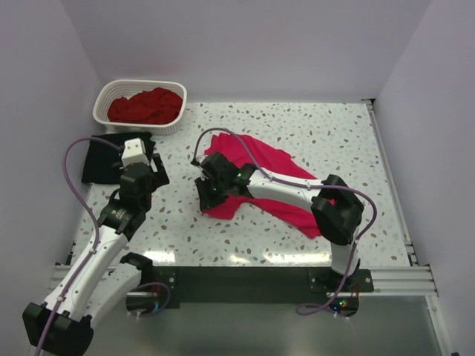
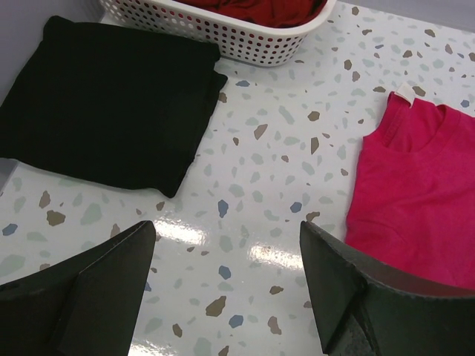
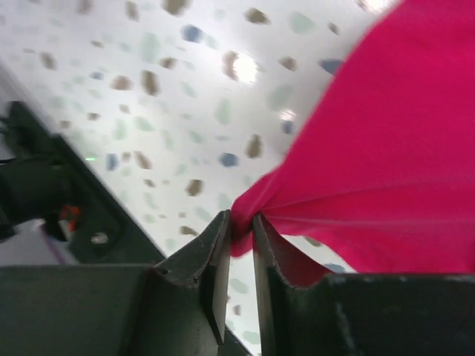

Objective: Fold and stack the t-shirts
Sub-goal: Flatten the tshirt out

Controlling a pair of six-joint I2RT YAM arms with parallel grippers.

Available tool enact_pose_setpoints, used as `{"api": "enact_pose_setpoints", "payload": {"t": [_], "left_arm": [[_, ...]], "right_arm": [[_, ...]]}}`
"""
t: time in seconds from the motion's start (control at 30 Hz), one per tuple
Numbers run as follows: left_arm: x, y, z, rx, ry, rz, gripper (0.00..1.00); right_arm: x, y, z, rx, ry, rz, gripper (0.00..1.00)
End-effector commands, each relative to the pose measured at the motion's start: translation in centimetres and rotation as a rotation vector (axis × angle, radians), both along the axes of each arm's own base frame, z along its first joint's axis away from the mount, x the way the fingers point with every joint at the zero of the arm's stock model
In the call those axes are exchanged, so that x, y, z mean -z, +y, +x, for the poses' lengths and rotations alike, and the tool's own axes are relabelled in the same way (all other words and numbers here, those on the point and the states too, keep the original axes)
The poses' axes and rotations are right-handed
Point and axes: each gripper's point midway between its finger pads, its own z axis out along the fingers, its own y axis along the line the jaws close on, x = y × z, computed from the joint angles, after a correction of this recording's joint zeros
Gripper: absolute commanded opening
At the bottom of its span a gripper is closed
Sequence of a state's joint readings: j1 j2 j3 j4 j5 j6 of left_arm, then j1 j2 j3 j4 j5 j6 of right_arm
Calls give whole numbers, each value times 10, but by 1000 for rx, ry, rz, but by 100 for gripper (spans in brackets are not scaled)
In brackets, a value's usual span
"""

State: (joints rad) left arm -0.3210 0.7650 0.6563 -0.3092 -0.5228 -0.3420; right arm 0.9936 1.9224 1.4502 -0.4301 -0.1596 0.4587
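your right gripper (image 3: 241, 226) was clamped on the pinkish-red t-shirt (image 3: 386, 148). its jaws were almost together, with a bunched pinch of the shirt's edge squeezed between them, and creases fanned out from that pinch across the cloth. whether the pinched edge was off the table, i couldn't tell.

from the top camera, you had that gripper (image 1: 211, 189) at the left side of the shirt (image 1: 260, 159). the shirt lay spread and rumpled in the middle of the speckled table (image 1: 334, 141), and your right arm stretched across it from the right.

over on the other side, your left gripper (image 2: 226, 233) had its jaws wide apart with nothing between them. it hung over bare tabletop, with the black t-shirt (image 2: 104, 111) to its left and the pinkish-red one (image 2: 415, 193) to its right. it touched neither.

the left wrist camera showed the pink shirt's neckline with a small white label (image 2: 404, 93) at the collar.

the black t-shirt (image 1: 100, 159) lay folded into a flat rectangle at the table's left edge, just beside the white lattice basket (image 2: 245, 33). that basket (image 1: 141, 83) sat in the far left corner, and the darker red t-shirt (image 1: 145, 106) was heaped inside it, unfolded.
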Motion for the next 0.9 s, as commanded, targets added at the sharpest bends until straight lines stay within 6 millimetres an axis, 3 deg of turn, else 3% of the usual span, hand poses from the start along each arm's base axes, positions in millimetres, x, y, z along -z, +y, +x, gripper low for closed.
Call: {"api": "enact_pose_setpoints", "payload": {"t": [0.0, 0.07, 0.13, 0.17, 0.2, 0.23, 0.3, 0.33, 0.37, 0.4, 0.43, 0.47, 0.6, 0.73, 0.87], "left_arm": [[-8, 6, 2, -41, -48, -20, 83], [-8, 6, 2, -39, -46, -20, 83], [-6, 4, 2, -28, -38, -21, 83], [-5, 3, 3, -24, -36, -22, 83], [-4, 2, 3, -21, -31, -20, 84], [-3, 0, 4, -9, -28, -23, 84], [3, -4, 6, 11, -7, -24, 84], [5, -10, 7, 40, 3, -35, 84], [10, -13, 7, 50, 25, -44, 84], [13, -20, 8, 84, 38, -61, 84], [15, -26, 8, 107, 50, -78, 84], [20, -31, 7, 129, 73, -93, 84], [52, -67, -1, 264, 215, -213, 79], [85, -94, -19, 366, 372, -279, 73], [110, -111, -36, 419, 451, -324, 68]], "right_arm": [[-72, 40, -12, -37, 50, 259, 24], [-69, 33, -15, -52, 45, 230, 33], [-55, 8, -11, 1, 12, 140, 39], [-64, -4, -6, 22, -36, 128, 45], [-47, -26, -2, 67, -55, 57, 48], [-44, -39, 2, 91, -75, 29, 51], [-37, -80, 10, 159, -100, -36, 58], [-34, -105, 26, 231, -124, -74, 59], [-20, -129, 26, 260, -114, -126, 60], [-26, -150, 32, 313, -147, -142, 60], [-24, -175, 44, 384, -156, -171, 60], [-13, -198, 44, 424, -154, -219, 60], [-8, -277, 63, 647, -171, -303, 60], [7, -315, 71, 786, -132, -336, 57], [28, -334, 80, 869, -83, -348, 55]]}}
